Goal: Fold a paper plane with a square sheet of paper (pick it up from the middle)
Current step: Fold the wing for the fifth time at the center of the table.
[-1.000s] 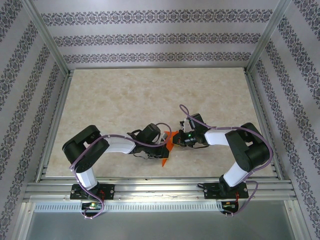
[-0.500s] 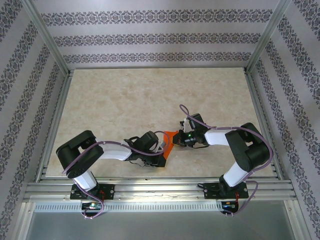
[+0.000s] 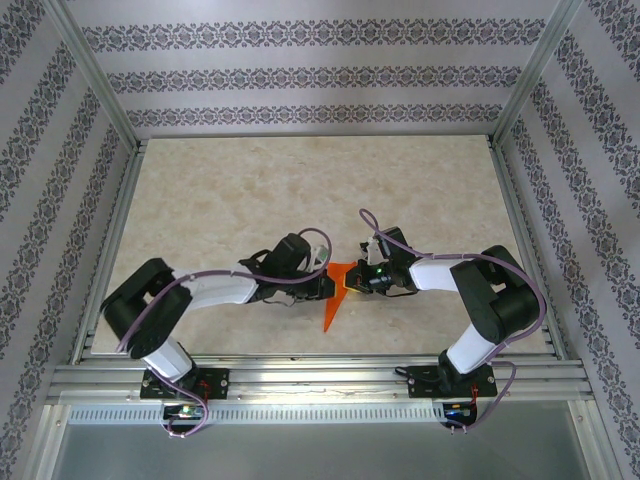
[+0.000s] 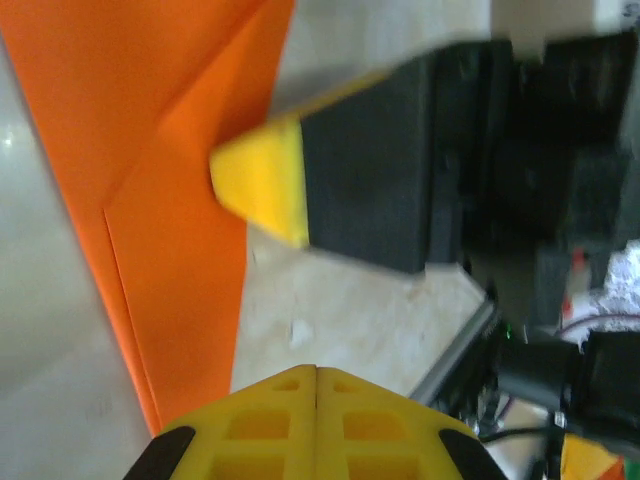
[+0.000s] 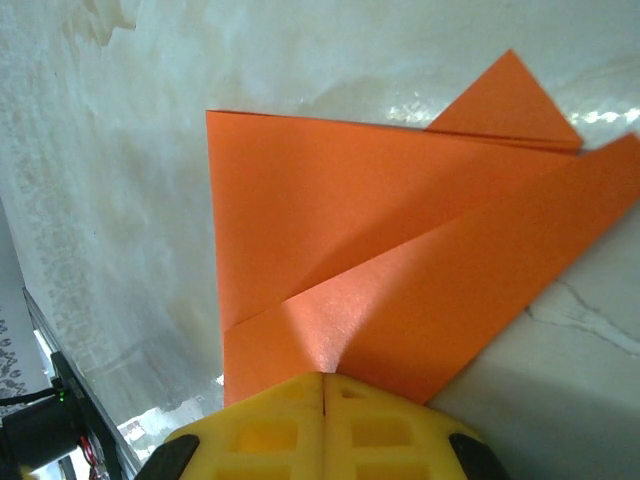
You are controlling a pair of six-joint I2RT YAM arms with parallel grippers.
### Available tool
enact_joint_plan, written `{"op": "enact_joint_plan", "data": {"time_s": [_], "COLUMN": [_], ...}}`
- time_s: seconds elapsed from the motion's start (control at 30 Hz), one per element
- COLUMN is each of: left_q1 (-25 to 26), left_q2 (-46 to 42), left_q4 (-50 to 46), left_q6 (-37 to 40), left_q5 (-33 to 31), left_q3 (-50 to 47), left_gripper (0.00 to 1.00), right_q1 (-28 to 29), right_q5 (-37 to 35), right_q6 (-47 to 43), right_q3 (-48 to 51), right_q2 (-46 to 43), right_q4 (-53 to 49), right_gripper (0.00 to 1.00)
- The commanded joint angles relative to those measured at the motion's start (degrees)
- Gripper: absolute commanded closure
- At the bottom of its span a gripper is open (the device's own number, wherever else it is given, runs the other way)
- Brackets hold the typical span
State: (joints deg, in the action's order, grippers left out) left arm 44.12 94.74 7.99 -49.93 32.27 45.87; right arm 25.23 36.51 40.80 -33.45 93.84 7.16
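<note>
The square sheet of paper (image 3: 332,302) lies folded on the table as a bright orange narrow wedge, its point aimed at the near edge. In the right wrist view the paper (image 5: 400,240) shows overlapping flaps and creases. My right gripper (image 5: 323,378) is shut, and its tips rest on the paper's top layer. From above, the right gripper (image 3: 350,281) sits at the wedge's wide end. My left gripper (image 4: 317,372) is shut with nothing between its fingers, just left of the paper (image 4: 170,250). From above, the left gripper (image 3: 326,284) is at the paper's left edge. A right fingertip (image 4: 260,185) touches the flap's edge.
The marble-patterned table (image 3: 300,190) stretches away behind the grippers. Aluminium rails (image 3: 320,375) run along the near edge with both arm bases bolted there. Patterned walls close in the sides and back.
The left gripper swept toward the near edge along the paper, then came back up beside the right gripper. The paper's lower point now lies out long and flat. The right arm stayed put.
</note>
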Motion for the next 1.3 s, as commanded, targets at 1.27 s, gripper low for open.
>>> {"op": "enact_joint_plan", "data": {"time_s": [1.27], "left_q1": [-0.2], "left_q2": [12.2], "left_q4": [-3.0], "left_q6": [2.6], "left_q5": [-4.0], "left_q3": [1.2], "left_gripper": [1.00], "right_q1": [-2.0], "right_q5": [-2.4], "right_q6": [1.1], "right_q3": [-0.7], "right_q2": [-2.8], "right_q4": [-1.6], "right_gripper": [1.00]}}
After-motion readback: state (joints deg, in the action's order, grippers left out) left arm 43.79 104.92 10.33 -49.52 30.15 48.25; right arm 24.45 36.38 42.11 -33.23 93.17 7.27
